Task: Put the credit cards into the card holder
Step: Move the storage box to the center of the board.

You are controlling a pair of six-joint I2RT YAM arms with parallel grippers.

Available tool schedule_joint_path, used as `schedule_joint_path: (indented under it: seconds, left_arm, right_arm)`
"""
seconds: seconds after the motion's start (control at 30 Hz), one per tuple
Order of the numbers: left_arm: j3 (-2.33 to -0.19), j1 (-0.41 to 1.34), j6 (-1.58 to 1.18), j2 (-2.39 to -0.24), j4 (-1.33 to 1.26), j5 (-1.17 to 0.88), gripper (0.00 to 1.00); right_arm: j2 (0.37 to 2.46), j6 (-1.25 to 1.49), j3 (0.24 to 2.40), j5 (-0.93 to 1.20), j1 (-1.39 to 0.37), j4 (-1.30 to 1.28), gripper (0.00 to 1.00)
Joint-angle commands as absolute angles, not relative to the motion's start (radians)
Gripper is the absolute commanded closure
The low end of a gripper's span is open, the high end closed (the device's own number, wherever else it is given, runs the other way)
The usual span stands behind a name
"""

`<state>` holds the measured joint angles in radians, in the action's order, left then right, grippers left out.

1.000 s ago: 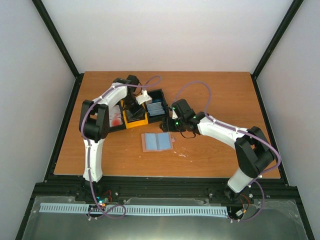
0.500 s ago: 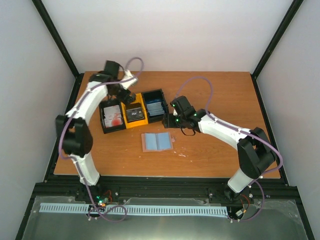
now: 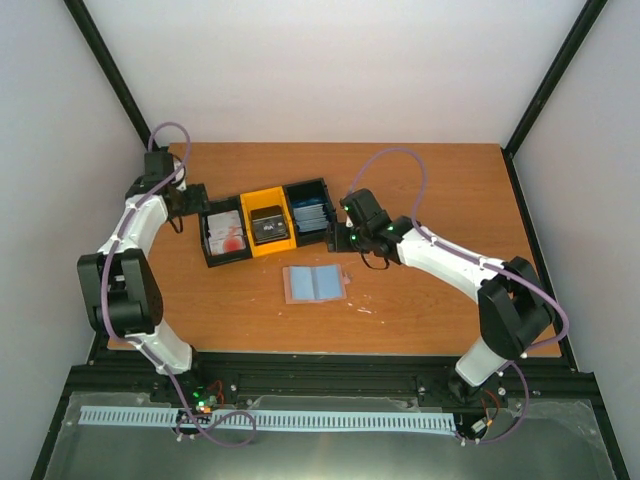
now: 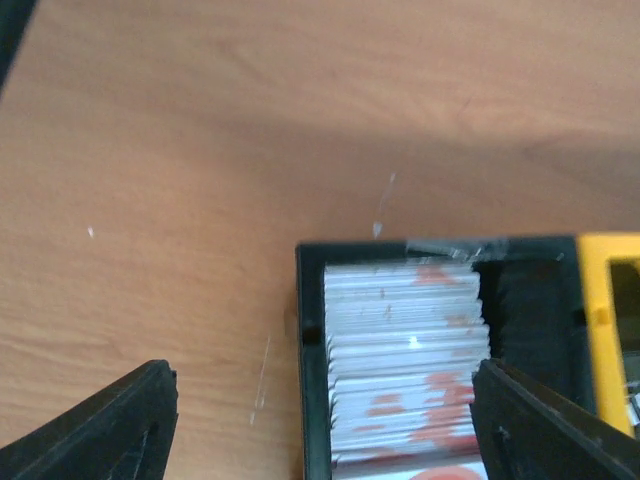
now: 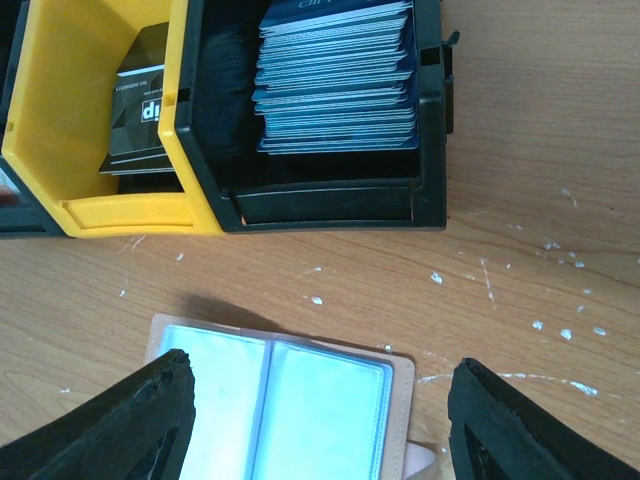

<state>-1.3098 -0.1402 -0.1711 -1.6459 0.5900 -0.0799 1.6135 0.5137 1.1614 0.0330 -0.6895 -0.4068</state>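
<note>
Three boxes sit in a row on the brown table [image 3: 440, 180], touching side by side. The left box [image 4: 310, 400] is black and holds a stack of white cards [image 4: 400, 340] with red spots on them. The middle one is a yellow box [image 5: 130, 214], and in it lie a few dark cards [image 5: 140, 105] with white writing. The right box [image 5: 330, 202] is black too and is packed with blue cards [image 5: 335, 80]. The card holder [image 5: 270, 395] lies open and flat on the table, just in front of the yellow box and the right box, but it does not touch them. Its two clear pockets face up, and they look pale blue with a tan edge around them. I cannot tell if a card is inside a pocket. The left gripper [image 4: 325, 372] is at the far left of the table, just beside the left box, and its camera looks at the white cards. Its two fingers are wide apart and nothing is between them. The right gripper [image 5: 318, 368] hangs by the right box, over the far edge of the card holder. Its fingers are wide apart as well, and it holds nothing. Small white specks [image 5: 545, 300] dot the wood to the right of the holder.
</note>
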Motion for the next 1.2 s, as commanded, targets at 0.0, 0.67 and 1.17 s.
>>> schedule_joint_path:
  seconds: [0.0, 0.67, 1.17]
  left_arm:
    - [-1.275, -0.142, -0.319, -1.646, 0.534, -0.034, 0.2]
    - [-1.358, -0.14, -0.209, -1.845, 0.491, -0.404, 0.46]
    - [-1.511, 0.05, -0.135, -2.016, 0.496, -0.637, 0.61]
  right_arm:
    - [1.562, 0.516, 1.139, 0.004, -0.696, -0.39, 0.31]
    - [1.557, 0.531, 1.137, -0.009, -0.699, -0.382, 0.31]
    - [1.614, 0.109, 1.251, 0.265, -0.696, -0.374, 0.33]
